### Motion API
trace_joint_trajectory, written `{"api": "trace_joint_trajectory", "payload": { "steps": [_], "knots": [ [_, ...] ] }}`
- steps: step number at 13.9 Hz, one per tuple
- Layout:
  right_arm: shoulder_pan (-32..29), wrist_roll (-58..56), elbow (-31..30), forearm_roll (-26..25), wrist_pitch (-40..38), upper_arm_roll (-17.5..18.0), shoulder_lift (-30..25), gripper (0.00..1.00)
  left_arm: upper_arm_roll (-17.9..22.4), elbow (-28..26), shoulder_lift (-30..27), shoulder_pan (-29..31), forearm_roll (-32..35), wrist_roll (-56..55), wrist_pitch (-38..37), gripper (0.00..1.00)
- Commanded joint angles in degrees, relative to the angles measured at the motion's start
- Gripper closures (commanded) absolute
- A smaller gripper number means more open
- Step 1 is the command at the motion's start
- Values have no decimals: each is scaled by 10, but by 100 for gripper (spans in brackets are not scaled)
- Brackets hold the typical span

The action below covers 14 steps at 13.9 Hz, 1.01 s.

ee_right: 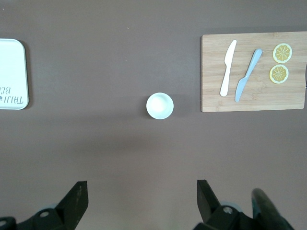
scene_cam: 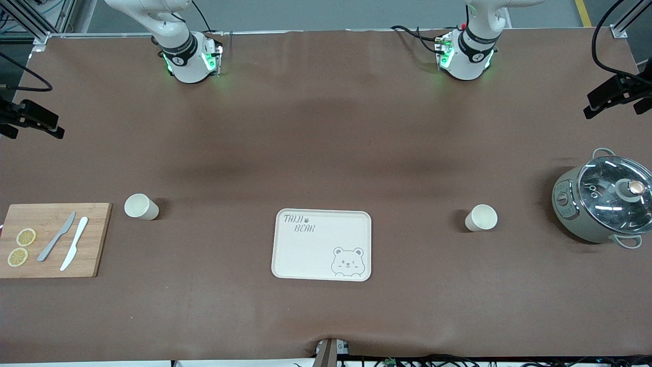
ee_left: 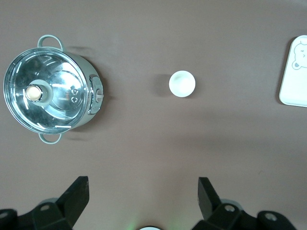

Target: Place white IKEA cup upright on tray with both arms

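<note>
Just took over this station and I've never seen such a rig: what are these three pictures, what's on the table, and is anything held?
Two white robot arms stand at a table. One picture looks down from across it; the other two come from wrist cameras. The left tool and right tool hang open, holding nothing. The tray lies mid-table, bare. One white cup stands between it and a lidded pot; another cup stands beside a cutting board carrying two knives and lemon slices.
</note>
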Motion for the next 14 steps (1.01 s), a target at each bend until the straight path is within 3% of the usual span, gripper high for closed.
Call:
{"api": "trace_joint_trajectory", "payload": {
  "steps": [1, 5, 10, 14],
  "knots": [
    [-8, 8, -4, 6, -2, 5, -7, 0, -3, -5, 3, 0, 7, 7, -8, 0],
    [-7, 8, -4, 6, -2, 4, -8, 0, -5, -33, 3, 0, 8, -2, 28, 0],
    [-6, 7, 7, 6, -1, 5, -5, 0, -6, -127, 20, -2, 10, -2, 181, 0],
    [-6, 6, 9, 6, 0, 5, -4, 0, -6, -144, 82, -5, 10, -1, 258, 0]
  ]
}}
